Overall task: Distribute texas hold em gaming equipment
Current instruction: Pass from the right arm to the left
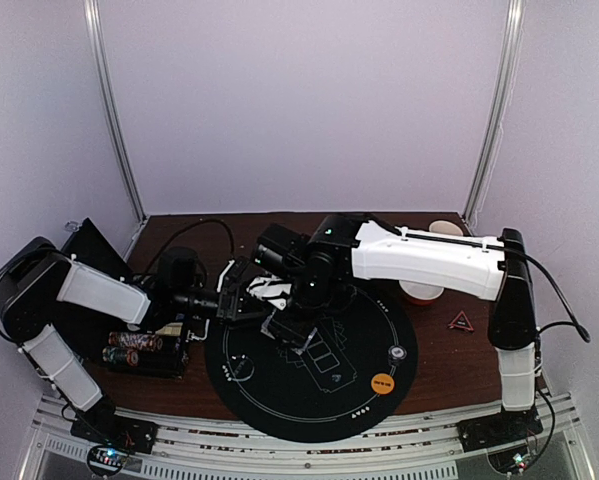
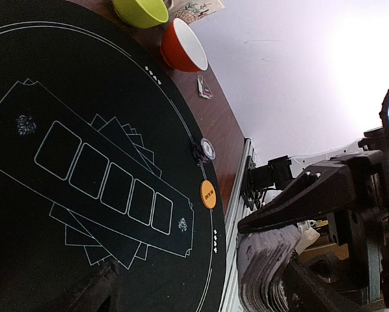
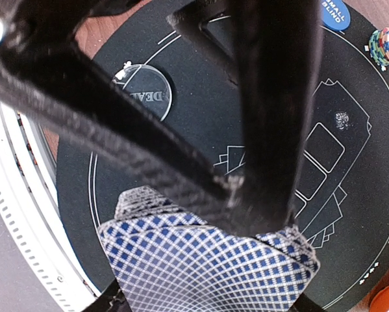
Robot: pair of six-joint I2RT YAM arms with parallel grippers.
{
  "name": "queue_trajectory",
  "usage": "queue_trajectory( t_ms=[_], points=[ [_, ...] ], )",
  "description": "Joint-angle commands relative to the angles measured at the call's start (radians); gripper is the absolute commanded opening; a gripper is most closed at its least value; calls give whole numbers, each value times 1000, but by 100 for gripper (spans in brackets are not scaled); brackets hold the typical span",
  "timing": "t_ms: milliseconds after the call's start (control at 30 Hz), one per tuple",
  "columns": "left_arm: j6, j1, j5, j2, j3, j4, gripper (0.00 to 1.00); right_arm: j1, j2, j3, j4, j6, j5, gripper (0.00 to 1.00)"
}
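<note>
1. The right gripper [image 3: 243, 208] is clamped on a deck of blue-diamond-backed cards [image 3: 207, 266]. The deck hangs slightly fanned in the air above the left half of the round black mat [image 1: 309, 405].
2. The left gripper [image 1: 234, 296] has its jaws wide apart and holds nothing. It sits just beside the deck, and its own camera sees the card edges side-on.
3. The step in hand looks like passing the held deck from the right gripper to the left.
4. To do this well, the left fingers should go either side of the whole deck.
5. The left gripper should close firmly on the whole deck and hold it. The right grip must hold until the left has closed on the deck, then open.
6. The main risks are pinching only part of the deck or tugging the fan loose.
7. The printed card outlines on the mat make sensible landing spots.
8. The path should avoid the clear dealer button [image 3: 145, 91], the blue small-blind disc [image 3: 336, 12], the chip stack [image 3: 386, 44] and the orange disc [image 2: 208, 194] near the mat's rim.
9. The red triangle [image 1: 461, 321] lies on the wood, well apart from the deck.
</note>
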Motion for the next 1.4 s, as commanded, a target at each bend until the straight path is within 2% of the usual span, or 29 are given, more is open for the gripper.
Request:
queue_trajectory(
  t_ms=[0, 233, 333, 633, 833, 967, 1133, 1367],
  points=[
    [35, 12, -16, -38, 25, 14, 91, -4, 14, -13, -22, -6, 33, 57],
    [79, -5, 1, -81, 12, 13, 96, -11, 18, -6, -23, -4, 33, 57],
    [140, -37, -9, -73, 36, -52, 97, -12, 20, 2, -23, -5, 35, 56],
    [136, -66, 11, -10, 76, -48, 91, -9, 22, 7, -21, -14, 43, 56],
    [31, -73, 37, 24, 48, 119, 84, -6, 20, 25, 9, -35, 30, 56],
    [-82, -75, 47, 17, -3, 334, 84, -7, 17, 27, 47, -40, 14, 56],
    [-177, -75, 41, 25, -46, 469, 73, -9, 20, 31, 57, -45, 30, 55],
    [-132, -74, 69, 13, -47, 396, 55, -12, 36, 60, 45, -44, 49, 55]
  ],
)
